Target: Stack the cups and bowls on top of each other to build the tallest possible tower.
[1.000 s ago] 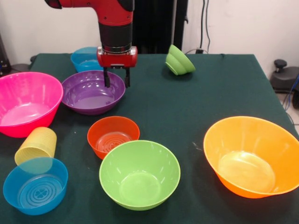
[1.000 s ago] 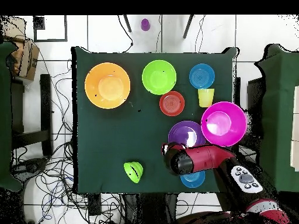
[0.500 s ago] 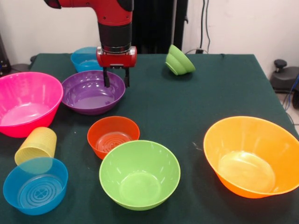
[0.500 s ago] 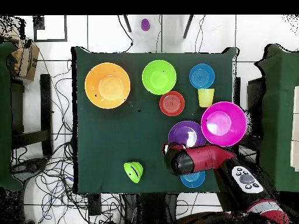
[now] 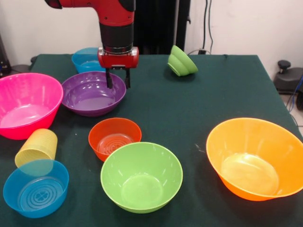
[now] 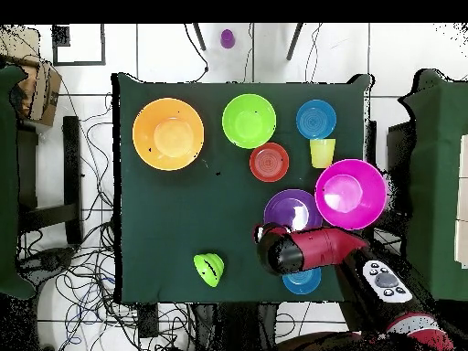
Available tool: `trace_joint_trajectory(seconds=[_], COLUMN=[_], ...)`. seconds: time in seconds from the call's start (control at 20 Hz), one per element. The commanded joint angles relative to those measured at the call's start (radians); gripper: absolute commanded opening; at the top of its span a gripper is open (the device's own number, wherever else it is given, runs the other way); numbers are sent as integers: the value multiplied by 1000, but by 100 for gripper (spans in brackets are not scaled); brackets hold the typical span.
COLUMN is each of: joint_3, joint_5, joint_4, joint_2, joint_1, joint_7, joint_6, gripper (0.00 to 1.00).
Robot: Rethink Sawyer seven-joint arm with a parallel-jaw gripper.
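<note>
My gripper (image 5: 118,79) hangs open over the far right rim of the purple bowl (image 5: 90,97), one finger inside the bowl and one outside. All bowls stand apart on the green table; no tower shows. The yellow cup (image 5: 36,147) lies on its side against a small blue bowl (image 5: 36,188) at the near left. A big pink bowl (image 5: 26,111) sits left of the purple one. The red-orange bowl (image 5: 114,138) and a lime bowl (image 5: 141,176) are near the middle. The big orange bowl (image 5: 255,158) is at the near right.
A second small blue bowl (image 5: 85,59) stands just behind the gripper. A smaller lime bowl (image 5: 182,61) lies tipped on its side at the far edge. In the overhead view the arm (image 6: 311,251) covers the gripper, next to the purple bowl (image 6: 291,208).
The two fingers have drawn a little closer together over the purple bowl's rim, and the bowl has shifted very slightly. The arm has stayed in place.
</note>
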Motion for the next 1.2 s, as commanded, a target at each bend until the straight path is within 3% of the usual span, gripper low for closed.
trace_joint_trajectory(seconds=[0.05,0.9,1.2], joint_3=[67,67,74], joint_5=[15,22,86], joint_4=[-38,-36,-5], joint_2=[3,1,-62], joint_1=[-1,0,11], joint_7=[19,23,12], joint_6=[-11,-3,100], gripper=[0,0,0])
